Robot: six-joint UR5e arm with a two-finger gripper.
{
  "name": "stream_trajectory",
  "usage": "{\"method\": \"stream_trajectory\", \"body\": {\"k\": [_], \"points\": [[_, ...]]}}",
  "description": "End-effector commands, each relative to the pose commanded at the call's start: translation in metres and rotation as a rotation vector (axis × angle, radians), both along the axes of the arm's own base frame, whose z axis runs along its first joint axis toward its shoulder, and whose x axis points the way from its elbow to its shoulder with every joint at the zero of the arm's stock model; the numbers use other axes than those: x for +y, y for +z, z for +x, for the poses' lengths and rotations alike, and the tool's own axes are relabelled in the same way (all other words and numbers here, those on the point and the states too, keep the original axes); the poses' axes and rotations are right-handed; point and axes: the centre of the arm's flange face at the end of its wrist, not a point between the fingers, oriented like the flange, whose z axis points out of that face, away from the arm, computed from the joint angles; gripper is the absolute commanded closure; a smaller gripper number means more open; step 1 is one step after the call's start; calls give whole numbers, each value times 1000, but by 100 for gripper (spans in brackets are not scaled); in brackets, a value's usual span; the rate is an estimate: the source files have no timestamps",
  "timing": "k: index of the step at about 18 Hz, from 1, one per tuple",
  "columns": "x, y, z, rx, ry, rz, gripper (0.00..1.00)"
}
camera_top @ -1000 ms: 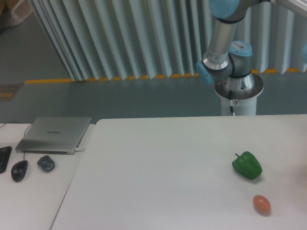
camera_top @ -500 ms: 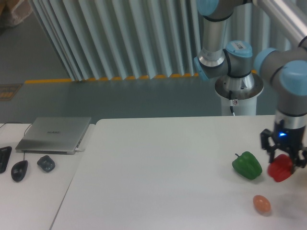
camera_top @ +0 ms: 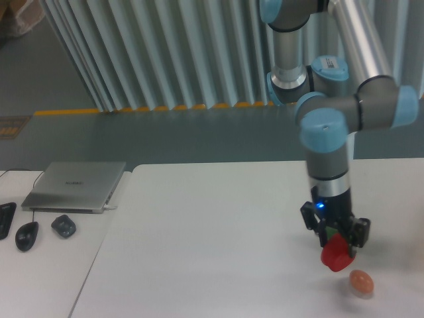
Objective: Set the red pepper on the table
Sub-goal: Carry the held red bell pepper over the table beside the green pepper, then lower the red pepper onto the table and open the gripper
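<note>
Gripper (camera_top: pixel 334 240) pinches the red pepper (camera_top: pixel 335 255), which hangs directly beneath its fingers, well above the table (camera_top: pixel 212 252), an orange egg-shaped object (camera_top: pixel 361 282) close by lower right.

Gripper (camera_top: pixel 334 240) at lower right clamped on red pepper (camera_top: pixel 335 254), orange egg-shaped thing (camera_top: pixel 361 282) just beside, white table (camera_top: pixel 212 245), laptop (camera_top: pixel 76 186) at left

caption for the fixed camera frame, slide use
Gripper holds the red pepper above the table, beside an orange egg-shaped object.
</note>
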Motion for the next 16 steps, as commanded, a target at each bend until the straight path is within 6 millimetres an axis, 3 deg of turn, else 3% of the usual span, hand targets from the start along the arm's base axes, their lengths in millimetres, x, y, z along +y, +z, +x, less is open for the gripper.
{"method": "stream_trajectory", "body": {"k": [2,4,10,16], "points": [[1,-12,2,15,-1,-35,51],[11,-20,16,40,-14,-45,51],[12,-54,24,-7,-11,-76,50],[11,-61,30,-21,-13,-83,46]]}}
